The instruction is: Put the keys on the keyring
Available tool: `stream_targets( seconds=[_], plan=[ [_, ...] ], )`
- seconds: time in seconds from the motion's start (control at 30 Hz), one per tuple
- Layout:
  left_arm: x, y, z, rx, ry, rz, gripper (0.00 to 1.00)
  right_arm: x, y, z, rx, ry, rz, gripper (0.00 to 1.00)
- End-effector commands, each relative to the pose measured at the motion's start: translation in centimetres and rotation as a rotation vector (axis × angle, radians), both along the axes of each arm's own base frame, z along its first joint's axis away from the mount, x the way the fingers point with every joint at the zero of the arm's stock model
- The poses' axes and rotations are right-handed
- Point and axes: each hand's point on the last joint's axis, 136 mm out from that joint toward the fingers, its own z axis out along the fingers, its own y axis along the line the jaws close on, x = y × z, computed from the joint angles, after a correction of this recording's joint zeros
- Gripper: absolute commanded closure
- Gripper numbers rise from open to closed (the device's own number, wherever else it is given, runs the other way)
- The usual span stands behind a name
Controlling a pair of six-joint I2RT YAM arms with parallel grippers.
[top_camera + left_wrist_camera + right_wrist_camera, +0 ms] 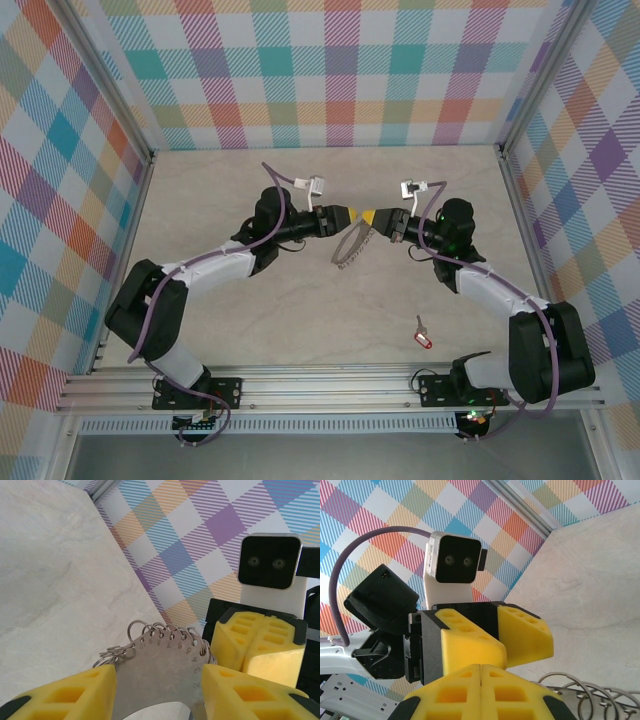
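The keyring (350,248), a flat grey metal ring with numbered holes and small wire loops along its rim, hangs above the table's middle. My left gripper (349,215) is part open around it. In the left wrist view the plate (160,665) spans the gap between the two yellow fingers (75,692). My right gripper (373,217) is shut, tip to tip with the left one, right beside the ring's rim (585,696); its closed fingers (255,645) show nothing between them. The key (422,338), red-headed with a short silver blade, lies on the table in front of the right arm.
Checkered walls (340,70) and aluminium posts enclose the beige table (300,310) on three sides. A metal rail (330,390) runs along the near edge by the arm bases.
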Motion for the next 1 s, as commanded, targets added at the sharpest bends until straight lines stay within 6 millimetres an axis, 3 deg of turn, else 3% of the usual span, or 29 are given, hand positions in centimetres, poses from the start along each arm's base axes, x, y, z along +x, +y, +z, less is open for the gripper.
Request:
stream_targets(
  seconds=[0.0, 0.57, 0.97],
  plan=[
    [-0.6, -1.1, 2.6, -0.069, -0.071, -0.055, 0.52, -0.4, 0.4, 2.8, 0.032, -0.096, 0.033, 1.00],
    [-1.8, -2.4, 3.4, -0.103, -0.097, -0.114, 0.54, -0.4, 0.4, 1.8, 0.020, -0.076, 0.033, 1.00],
    [-1.4, -2.3, 1.8, -0.064, -0.074, -0.092, 0.53, 0.6, 0.7, -1.5, 0.001, -0.008, 0.030, 1.00]
  ],
)
